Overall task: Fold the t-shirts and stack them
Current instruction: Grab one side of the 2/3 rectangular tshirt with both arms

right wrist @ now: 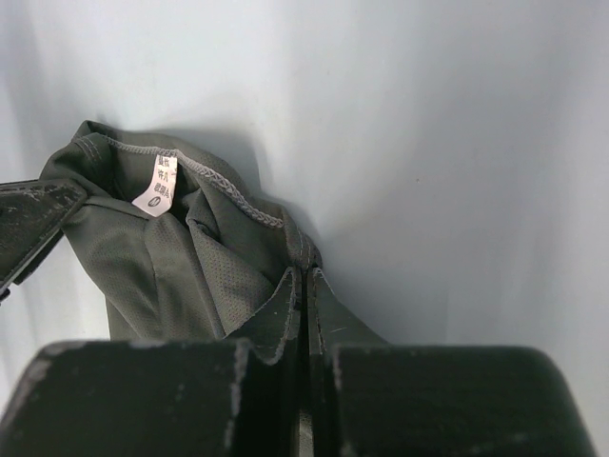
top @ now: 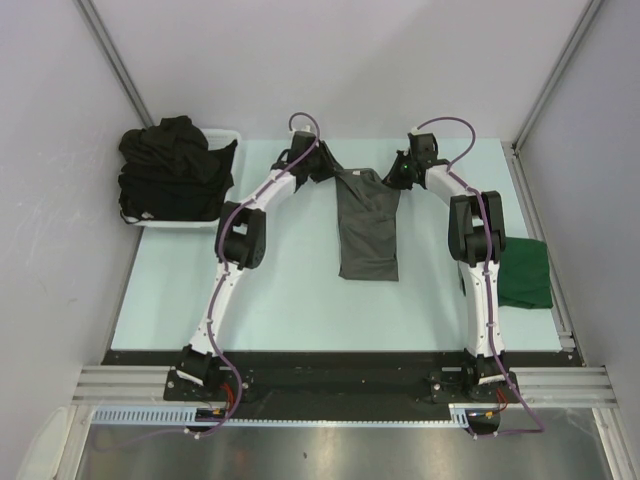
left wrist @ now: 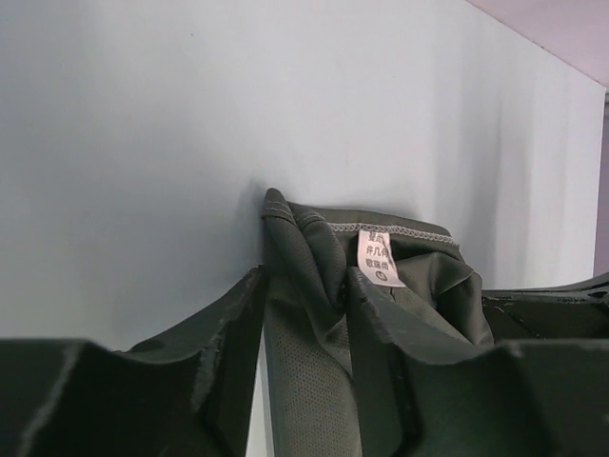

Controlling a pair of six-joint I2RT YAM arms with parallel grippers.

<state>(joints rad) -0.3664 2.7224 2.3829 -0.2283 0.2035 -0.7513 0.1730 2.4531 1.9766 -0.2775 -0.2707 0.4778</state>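
Pinching the collar edge of the grey shirt (top: 368,225) with the right end effector (right wrist: 305,278), clamped shut on cloth at the far middle of the desk (top: 280,300). Straddling the other shoulder with the left end effector (left wrist: 306,290), not gripping yet. Best to seat that grip, then lift both level and taut.

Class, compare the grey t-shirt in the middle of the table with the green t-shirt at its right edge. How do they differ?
Colour: the grey t-shirt is charcoal, the green t-shirt dark green. Pose: the grey lies stretched long, the green in a compact block. State: the right gripper pinches the grey one's collar end; the green is not held. Both rest on the table.
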